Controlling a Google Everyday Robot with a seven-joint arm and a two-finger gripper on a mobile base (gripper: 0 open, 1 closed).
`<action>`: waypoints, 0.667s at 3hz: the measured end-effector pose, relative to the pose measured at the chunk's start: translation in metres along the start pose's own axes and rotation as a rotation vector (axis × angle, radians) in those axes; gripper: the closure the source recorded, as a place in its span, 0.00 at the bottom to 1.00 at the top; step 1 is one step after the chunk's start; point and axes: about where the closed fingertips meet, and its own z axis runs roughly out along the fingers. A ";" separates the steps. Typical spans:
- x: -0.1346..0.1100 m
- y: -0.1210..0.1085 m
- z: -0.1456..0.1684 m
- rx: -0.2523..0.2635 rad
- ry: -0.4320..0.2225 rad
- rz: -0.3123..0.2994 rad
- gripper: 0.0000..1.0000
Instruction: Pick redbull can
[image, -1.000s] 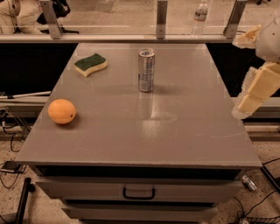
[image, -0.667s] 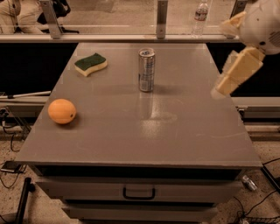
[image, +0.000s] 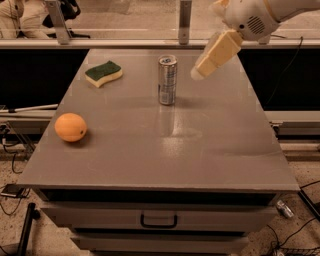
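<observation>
Three loose things on the table (image: 210, 155), noted from front edge back.

Nearest, under the top: dark drawer handle (image: 158, 220), well in front of the redbull can (image: 167, 80).

Next, orange (image: 70, 127): in front of the can and well to its left, close to the table's left edge. Apart from the can, so no obstacle to a reach from the right.

Redbull can itself: upright on its base, about mid-width of the table and in the far half, touched by nothing. Faint reflection on the surface just in front of it. Free on every side, so judged well placed for a side grasp around the body.

Sponge (image: 103, 73): green over yellow, flat on the table, left of the can and slightly behind it, well apart.

Claw (image: 200, 71): up off the table, right of the can, near but not touching. Tilted, tip pointing down and left toward the can's upper part. Holding nothing. How wide open: fully. Slant read as an approach from the right, the side away from orange and sponge.

Can not yet grasped; task judged at the reaching step. Next move likely: come level beside the can, close around mid-body. Risk: tipping so slim a can if nudged high.

Farthest, behind the can beyond the table's far edge: rail (image: 125, 44) with a metal post (image: 185, 20).
</observation>
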 end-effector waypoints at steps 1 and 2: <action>-0.020 -0.008 0.033 -0.036 -0.077 0.008 0.00; -0.029 -0.002 0.051 -0.083 -0.123 0.002 0.00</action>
